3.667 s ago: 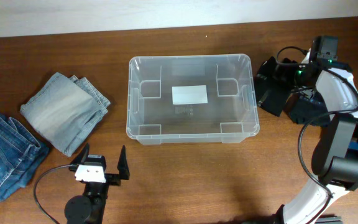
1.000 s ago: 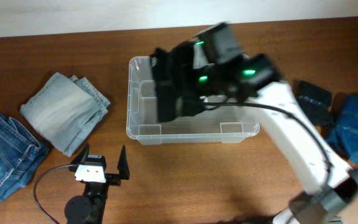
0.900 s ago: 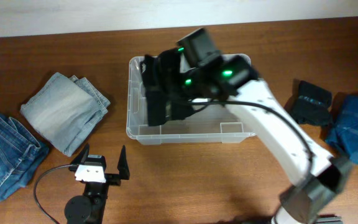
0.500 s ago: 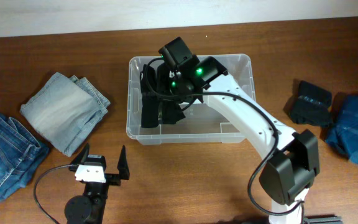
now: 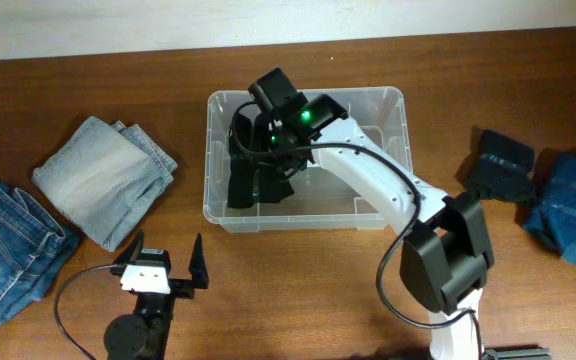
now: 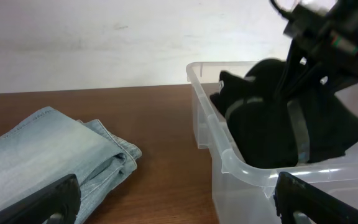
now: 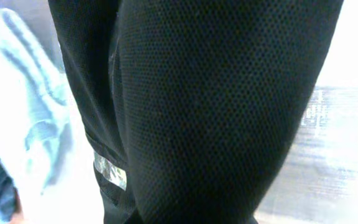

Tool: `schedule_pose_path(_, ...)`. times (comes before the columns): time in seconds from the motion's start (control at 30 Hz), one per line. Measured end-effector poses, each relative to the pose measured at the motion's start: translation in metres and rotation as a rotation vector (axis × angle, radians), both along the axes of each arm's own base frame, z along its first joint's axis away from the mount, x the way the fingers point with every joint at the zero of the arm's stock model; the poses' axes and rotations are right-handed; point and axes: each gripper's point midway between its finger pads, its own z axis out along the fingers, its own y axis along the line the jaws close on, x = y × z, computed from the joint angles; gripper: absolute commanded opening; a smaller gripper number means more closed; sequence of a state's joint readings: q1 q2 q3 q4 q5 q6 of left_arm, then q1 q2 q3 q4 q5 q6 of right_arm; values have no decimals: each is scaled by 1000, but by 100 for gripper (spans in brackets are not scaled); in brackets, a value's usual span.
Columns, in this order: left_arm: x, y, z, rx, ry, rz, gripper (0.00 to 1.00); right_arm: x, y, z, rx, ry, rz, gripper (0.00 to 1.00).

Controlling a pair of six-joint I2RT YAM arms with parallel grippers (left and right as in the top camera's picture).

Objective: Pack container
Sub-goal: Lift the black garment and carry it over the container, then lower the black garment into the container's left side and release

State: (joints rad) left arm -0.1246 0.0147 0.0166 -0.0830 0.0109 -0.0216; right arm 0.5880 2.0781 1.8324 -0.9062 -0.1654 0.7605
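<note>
Overhead view: even, diffuse light; the tabletop (image 5: 368, 300) is uniformly lit, shadows are short and soft, and focus is sharp throughout. A green indicator lamp (image 5: 305, 117) glows on the right arm (image 5: 378, 185). Left wrist view: the pale wall (image 6: 73, 43) is bright; the container (image 6: 225, 158) rim carries soft highlights; the left gripper (image 6: 178, 208) appears as dark, defocused shapes at the lower corners. Right wrist view: the black garment (image 7: 216, 106) shows crisp mesh, against an overexposed, blurred background.

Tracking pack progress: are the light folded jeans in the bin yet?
No, the light folded jeans lie on the table left of the bin, which holds only a black garment.
</note>
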Motion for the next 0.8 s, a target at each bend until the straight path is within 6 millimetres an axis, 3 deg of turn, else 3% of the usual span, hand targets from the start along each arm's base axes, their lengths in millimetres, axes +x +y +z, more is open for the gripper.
schedule_pose_path(0.4, 0, 0, 0, 0, 0, 0, 100, 7, 3, -52, -47, 58, -3, 9)
schedule_pose_path(0.8, 0, 0, 0, 0, 0, 0, 99, 7, 4, -59, -48, 66, -1, 13)
